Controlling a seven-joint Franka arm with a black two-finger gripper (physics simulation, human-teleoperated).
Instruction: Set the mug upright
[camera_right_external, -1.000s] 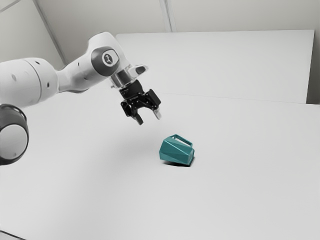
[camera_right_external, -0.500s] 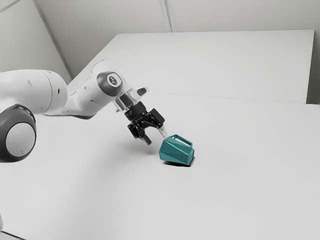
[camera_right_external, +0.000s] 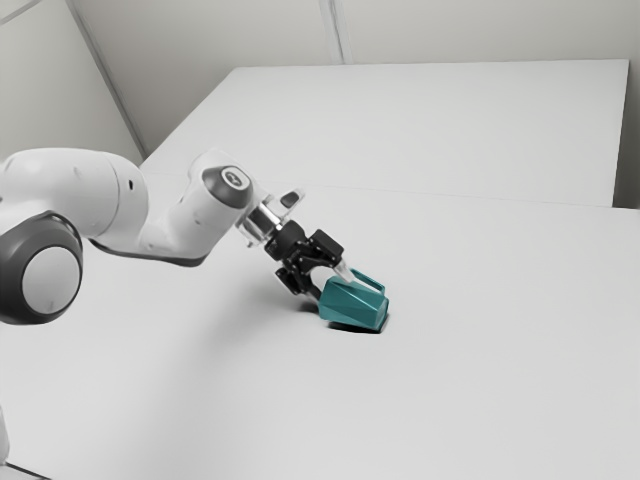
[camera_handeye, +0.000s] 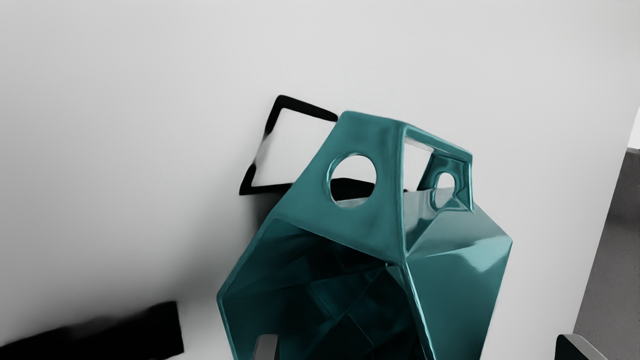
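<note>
Across the room lies the pale tabletop (camera_right_external: 480, 350), level under the work and carrying the task's item. From the exterior view's left the white arm (camera_right_external: 190, 222) reaches over it, inclined downward. At its end the black tool (camera_right_external: 332, 283) is open: in the wrist view the fingertips stand wide apart, one in front of the mug's mouth, the other outside its side wall. Contact with either cannot be confirmed.

Item under inspection: the teal mug (camera_right_external: 352, 303), faceted and hollow. Found lying on its side on the tabletop, just at the tool, mouth toward the tool and base toward the exterior view's right. Not upright; requirement unmet. The handle (camera_handeye: 390, 170), pierced by a round hole, points upward, and its shadow shows on the tabletop.

Assessment of handling: probably light and rigid, with walls that should not give under pressure. The glossy finish may prove slippery, and angled facets offer a pad little flat bearing. Fragility undetermined. Recommended hold: across the side wall near the mouth, one finger inside and one outside, squarely against a single facet. Tilting mouth-up should be slow, since the mug could pivot in a thin pinch or roll off its base edge.
</note>
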